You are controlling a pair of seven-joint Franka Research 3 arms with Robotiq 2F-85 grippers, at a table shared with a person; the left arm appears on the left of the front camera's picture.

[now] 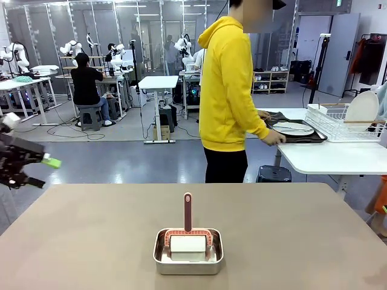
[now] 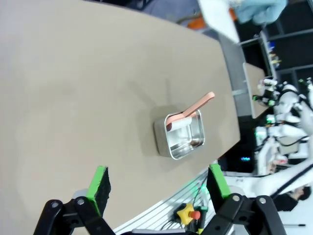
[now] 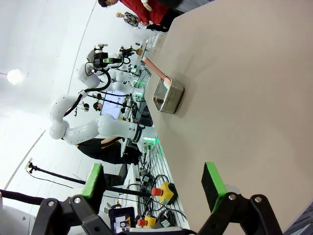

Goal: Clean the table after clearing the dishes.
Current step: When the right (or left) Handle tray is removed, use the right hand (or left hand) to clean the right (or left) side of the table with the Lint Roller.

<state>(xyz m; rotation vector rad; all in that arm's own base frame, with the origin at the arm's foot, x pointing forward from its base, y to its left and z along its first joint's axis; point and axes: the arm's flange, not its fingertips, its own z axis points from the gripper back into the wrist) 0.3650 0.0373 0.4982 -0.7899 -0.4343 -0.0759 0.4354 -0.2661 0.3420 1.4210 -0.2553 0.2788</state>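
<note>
1. The big brown worktop point(image 1: 91, 241) fills the near part of the front view. Its top is flat, plain and dull.
2. A shiny metal pan point(image 1: 188, 266) sits on it, in the middle and close to the near edge.
3. A white roller point(image 1: 188, 244) lies in the pan. A pink-red frame holds the roller, and its handle points toward the far side.
4. The dishes point(image 1: 294, 128) are well apart from the brown worktop. They are white plates on a dark tray point(image 1: 314, 138), on a smaller white worktop point(image 1: 326, 158) at the far right.
5. A person in a yellow top point(image 1: 227, 90) stands between the 2 worktops and has 1 hand point(image 1: 273, 138) on the tray.
6. A white wire rack point(image 1: 329, 124) stands just beside the tray. 1 more white plate point(image 1: 363, 109) stands up in it.
7. The left pincer point(image 1: 43, 172) hangs in the air at the left side. Its 2 green-tipped fingers are spread wide and nothing is between them.
8. The right pincer point(image 3: 154, 181) is spread wide too and pinches nothing. The pan lies well ahead of it.
9. The room has a grey, shiny floor point(image 1: 121, 163). Farther back are more tables, and a person in black point(image 1: 84, 84) sits on a stool.
</note>
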